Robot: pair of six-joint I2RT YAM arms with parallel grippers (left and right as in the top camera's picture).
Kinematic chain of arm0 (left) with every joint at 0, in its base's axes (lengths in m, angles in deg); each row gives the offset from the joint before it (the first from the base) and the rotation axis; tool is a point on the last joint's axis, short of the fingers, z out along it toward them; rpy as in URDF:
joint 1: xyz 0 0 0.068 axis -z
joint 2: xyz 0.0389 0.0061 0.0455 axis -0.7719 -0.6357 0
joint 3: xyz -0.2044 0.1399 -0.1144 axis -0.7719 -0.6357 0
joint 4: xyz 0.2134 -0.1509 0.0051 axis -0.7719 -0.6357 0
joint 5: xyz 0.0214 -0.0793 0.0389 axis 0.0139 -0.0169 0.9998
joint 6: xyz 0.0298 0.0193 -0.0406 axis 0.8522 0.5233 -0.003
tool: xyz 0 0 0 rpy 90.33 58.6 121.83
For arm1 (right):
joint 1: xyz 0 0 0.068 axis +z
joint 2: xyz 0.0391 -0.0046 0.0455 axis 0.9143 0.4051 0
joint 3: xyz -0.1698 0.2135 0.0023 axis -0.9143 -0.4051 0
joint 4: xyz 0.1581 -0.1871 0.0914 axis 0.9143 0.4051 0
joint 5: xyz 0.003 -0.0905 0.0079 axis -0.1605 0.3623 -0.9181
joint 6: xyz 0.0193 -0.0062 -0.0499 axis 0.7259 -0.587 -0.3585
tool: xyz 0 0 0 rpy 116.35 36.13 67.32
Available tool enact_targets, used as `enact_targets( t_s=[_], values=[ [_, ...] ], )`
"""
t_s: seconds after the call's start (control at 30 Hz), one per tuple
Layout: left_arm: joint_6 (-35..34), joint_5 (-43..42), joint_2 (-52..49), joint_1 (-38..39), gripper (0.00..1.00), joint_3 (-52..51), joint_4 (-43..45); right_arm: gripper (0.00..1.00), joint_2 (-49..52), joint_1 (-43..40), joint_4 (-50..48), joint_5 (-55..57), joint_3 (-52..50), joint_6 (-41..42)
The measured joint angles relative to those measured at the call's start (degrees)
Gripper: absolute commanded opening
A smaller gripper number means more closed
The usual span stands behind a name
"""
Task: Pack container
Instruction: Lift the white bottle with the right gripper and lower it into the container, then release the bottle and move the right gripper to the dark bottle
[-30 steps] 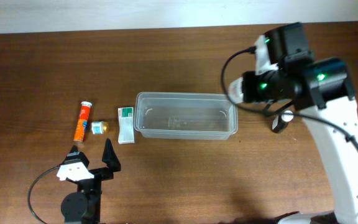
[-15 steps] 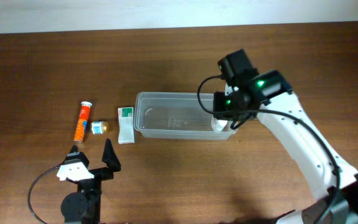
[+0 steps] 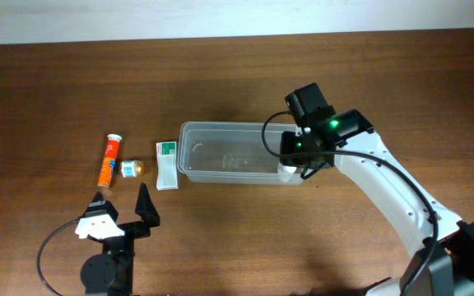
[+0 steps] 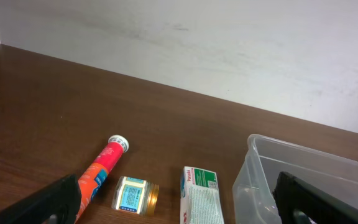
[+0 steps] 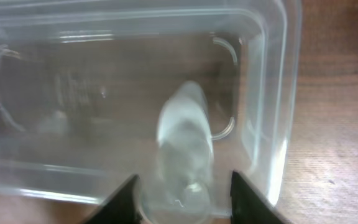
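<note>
The clear plastic container point(image 3: 237, 126) stands mid-table and also shows in the left wrist view point(image 4: 260, 168) and the right wrist view point(image 5: 291, 93). My right gripper point(image 3: 291, 167) is over the container's right end. It is letting go of a whitish translucent bottle point(image 5: 182, 143) that points down into the tub; that view is blurred. My left gripper point(image 3: 122, 210) is open and empty near the front edge, left of the container, its fingers at the bottom of the left wrist view point(image 4: 176, 214).
Left of the container lie an orange tube point(image 3: 109, 160) point(image 4: 101, 171), a small jar with a gold lid point(image 3: 130, 168) point(image 4: 135, 194) and a white-and-green Panadol box point(image 3: 167, 164) point(image 4: 199, 196). A pale wall runs behind the table.
My right arm swung in from right of the container to its right end, bringing the bottle over the tub. The left arm has not moved.
</note>
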Motion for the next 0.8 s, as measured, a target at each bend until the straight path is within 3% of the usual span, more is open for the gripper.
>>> enact_targets(
  t_s=[0.3,0.5,0.63,0.8],
  values=[
    [0.0,0.0,0.0,0.0,1.00,0.0,0.0,0.66,-9.3,-1.4,11.9,5.5,10.4,-1.2],
    [0.0,0.0,0.0,0.0,1.00,0.0,0.0,0.72,-19.0,-14.6,16.4,10.0,13.6,-2.6],
    [0.0,0.0,0.0,0.0,1.00,0.0,0.0,0.72,-16.1,-23.9,17.0,7.5,12.4,-7.5],
    [0.0,0.0,0.0,0.0,1.00,0.0,0.0,0.70,-6.9,-28.5,17.0,4.3,9.6,-10.8]
  ],
)
